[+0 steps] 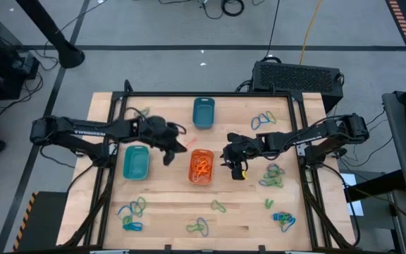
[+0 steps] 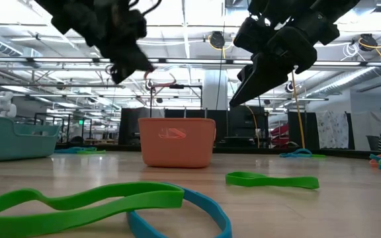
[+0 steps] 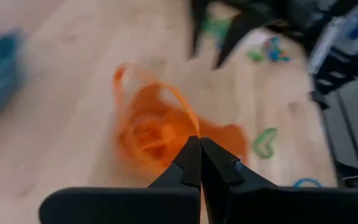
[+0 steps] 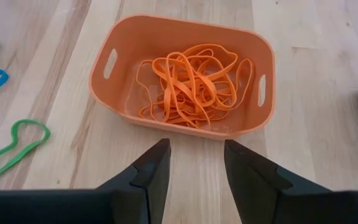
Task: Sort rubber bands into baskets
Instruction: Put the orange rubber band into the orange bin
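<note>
Two dark robot arms reach inward over the worktop (image 1: 161,212) from opposite sides, both converging on the orange basket (image 1: 201,167) near its centre. The left arm stretches in from the left edge, its wrist bent so that the left pincer (image 1: 180,147) hangs just beside the basket's upper left corner. Its two fingers (image 3: 199,163) are pressed together, pinching an orange rubber band (image 3: 166,102) that loops out from the tips. The right arm comes in from the right edge, and the right pincer (image 1: 236,169) hovers just beside the basket's right side, lifted clear of the worktop. Its fingers (image 4: 151,168) stand apart with nothing between them, pointing toward the basket.
</note>
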